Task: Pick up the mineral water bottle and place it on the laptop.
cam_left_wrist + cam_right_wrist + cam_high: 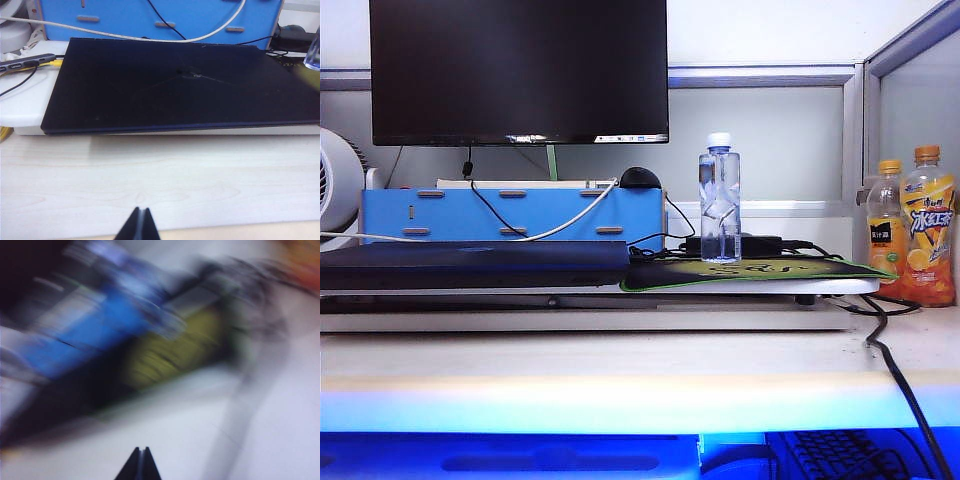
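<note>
Pale desk (620,375), mineral water bottle (720,200) beyond right end effector (140,460)

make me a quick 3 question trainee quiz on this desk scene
1. True or false: the bottle already stands on the laptop.
2. What does the bottle stand on? A) mouse mat B) blue box C) bare desk
3. Fill in: both the left gripper and the right gripper are ____.

Key: 1 false, it stands upright to the right of the laptop. 2 A, the mouse mat. 3 shut, holding nothing.
</note>
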Robot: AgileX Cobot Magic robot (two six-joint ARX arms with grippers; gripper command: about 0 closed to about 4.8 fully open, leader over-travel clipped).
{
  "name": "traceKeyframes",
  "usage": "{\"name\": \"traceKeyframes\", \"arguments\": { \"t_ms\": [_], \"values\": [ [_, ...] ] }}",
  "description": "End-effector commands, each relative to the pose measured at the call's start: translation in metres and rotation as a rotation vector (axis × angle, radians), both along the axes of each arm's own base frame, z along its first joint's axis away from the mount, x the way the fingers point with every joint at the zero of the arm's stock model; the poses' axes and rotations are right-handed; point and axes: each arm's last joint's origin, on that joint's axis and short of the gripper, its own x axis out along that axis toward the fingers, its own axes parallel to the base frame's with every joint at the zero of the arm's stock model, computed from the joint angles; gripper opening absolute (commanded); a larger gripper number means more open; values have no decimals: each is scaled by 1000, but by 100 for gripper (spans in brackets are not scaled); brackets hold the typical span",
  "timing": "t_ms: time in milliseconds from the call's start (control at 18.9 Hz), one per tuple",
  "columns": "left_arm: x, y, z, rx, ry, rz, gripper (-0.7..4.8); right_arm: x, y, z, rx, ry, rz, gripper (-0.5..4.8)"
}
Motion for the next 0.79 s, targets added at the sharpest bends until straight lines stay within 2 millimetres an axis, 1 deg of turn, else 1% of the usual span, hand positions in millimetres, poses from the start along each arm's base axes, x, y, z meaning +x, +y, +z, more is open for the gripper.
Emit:
{"name": "traceKeyframes", "arguments": {
  "t_ms": [53, 159, 212, 318, 371, 477, 530, 636, 689, 742, 795],
  "values": [
    [0, 0, 0, 0, 4, -7, -2, -2, 1, 39, 37, -97, 33, -1],
    [0, 0, 0, 0, 4, -6, -2, 7, 2, 66, -29, -87, 58, -1],
    [0, 0, 0, 0, 4, -6, -2, 16, 2, 83, -89, -80, 90, -1],
    [0, 0, 0, 0, 4, -6, -2, 45, 5, 117, -219, -77, 193, -1],
    [0, 0, 0, 0, 4, -6, -2, 74, 11, 142, -293, -45, 299, -1],
    [0, 0, 0, 1, 4, -6, -2, 103, 23, 159, -290, 26, 371, -1],
    [0, 0, 0, 0, 4, -7, -2, 123, 34, 164, -216, 80, 430, -1],
    [0, 0, 0, 1, 4, -6, -2, 140, 44, 160, -197, 50, 547, 2],
    [0, 0, 0, 0, 4, -7, -2, 154, 52, 152, -204, 35, 580, 211],
    [0, 0, 0, 1, 4, -6, -2, 160, 55, 145, -234, 41, 566, 479],
    [0, 0, 0, 0, 4, -7, -2, 167, 58, 139, -294, 48, 513, 479]
  ]
}}
